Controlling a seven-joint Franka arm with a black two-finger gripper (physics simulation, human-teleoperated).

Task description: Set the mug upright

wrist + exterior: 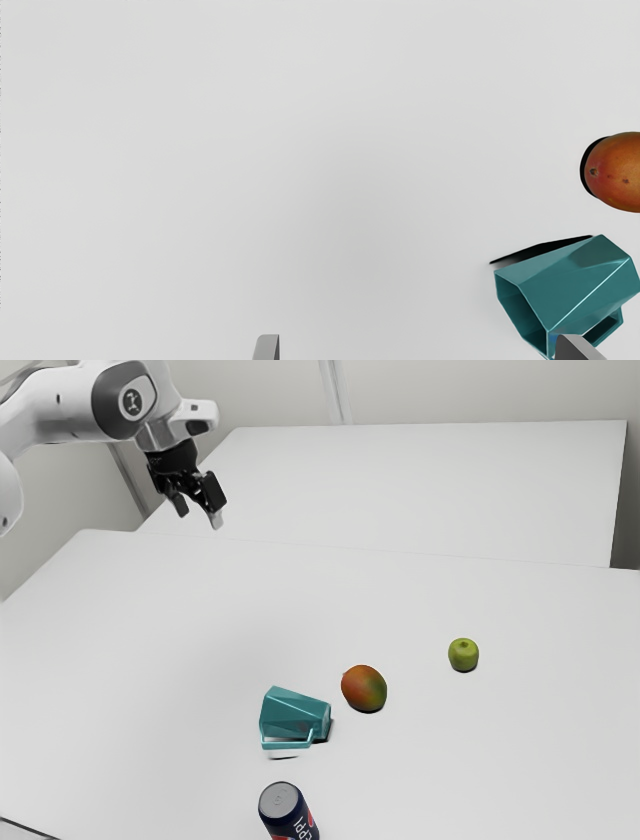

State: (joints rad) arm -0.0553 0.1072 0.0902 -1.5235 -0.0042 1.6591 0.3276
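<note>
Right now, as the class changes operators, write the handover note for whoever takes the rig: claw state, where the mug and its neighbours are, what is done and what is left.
Claw: open and empty, raised above the table.
Mug: teal, on its side, mouth toward the exterior view's left, handle on the side facing the soda can.
Nearby: mango just beyond the mug's base end, not touching; green apple farther to the exterior view's right.
Done: no uprighting yet.
Left: grasp the mug, turn it mouth up, set it on its base, release.
</note>
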